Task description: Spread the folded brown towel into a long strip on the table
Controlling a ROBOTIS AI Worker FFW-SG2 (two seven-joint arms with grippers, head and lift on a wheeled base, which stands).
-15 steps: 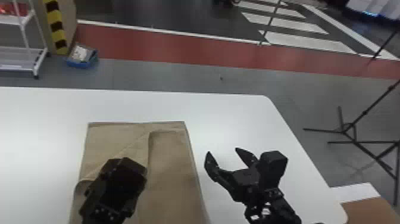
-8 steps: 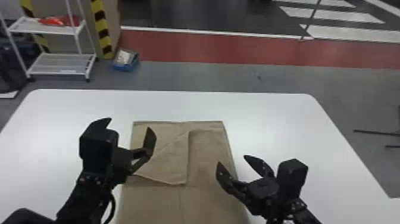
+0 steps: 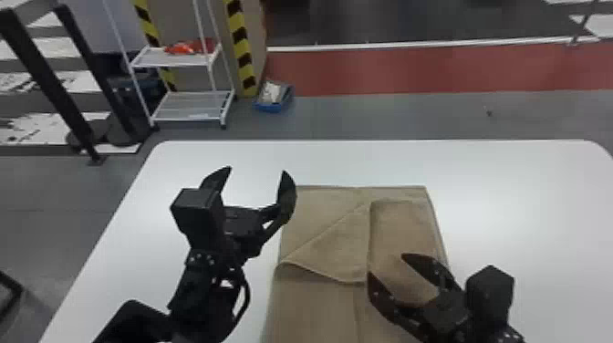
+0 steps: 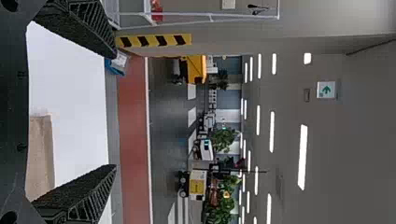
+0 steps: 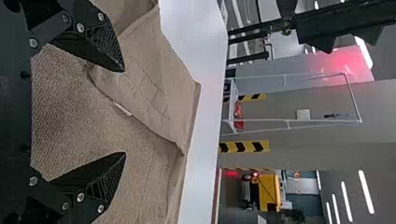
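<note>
The brown towel (image 3: 403,228) lies on the white table, its upper layer folded back in a slanting flap (image 3: 335,251) near the far end. Just off the towel's left edge, my left gripper (image 3: 254,171) is open and empty, one finger overlapping that edge in the head view. My right gripper (image 3: 387,265) stands open over the towel's right part. In the left wrist view the towel (image 4: 39,149) shows past the spread fingers of the left gripper (image 4: 115,112). The right gripper (image 5: 124,112) has the towel (image 5: 70,107) below its parted fingers, with nothing between them.
The white table (image 3: 515,191) extends beyond the towel on both sides and at the far edge. Past it, on the floor, stand a white wire shelf (image 3: 182,107) and a blue box (image 3: 273,98). Dark posts (image 3: 68,91) rise at the far left.
The head view has swung left. My left gripper has shifted from over the towel to its left edge, and my right gripper has moved left from beside the towel to over it.
</note>
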